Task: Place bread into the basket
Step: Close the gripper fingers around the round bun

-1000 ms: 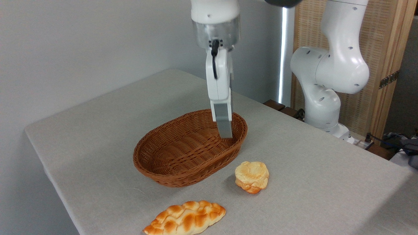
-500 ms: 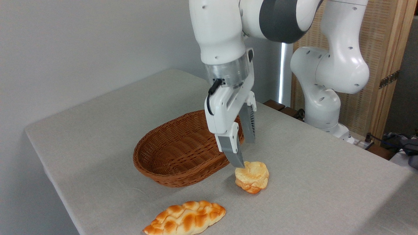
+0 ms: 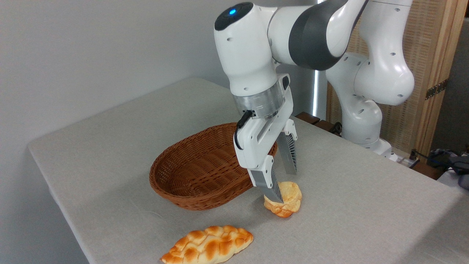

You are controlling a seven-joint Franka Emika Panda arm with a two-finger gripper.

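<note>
Small round golden knotted bun (image 3: 289, 200) sat on grey tabletop (image 3: 348, 205), at 4 o'clock of oval brown wicker basket (image 3: 205, 172). White gripper (image 3: 285, 185) spread wide, straddled bun for pickup; nothing clamped.

we see a bright, evenly lit scene with soft, diffuse light. a vertical strip of light (image 3: 317, 58) behind the arm (image 3: 311, 33) is blown out to white. shadows are faint: a soft one lies on the table (image 3: 348, 205) left of the bread (image 3: 287, 200), another under the basket (image 3: 198, 172). the arm's glossy shell carries mild highlights. focus is sharp throughout, with no motion blur or visible edge distortion.
</note>
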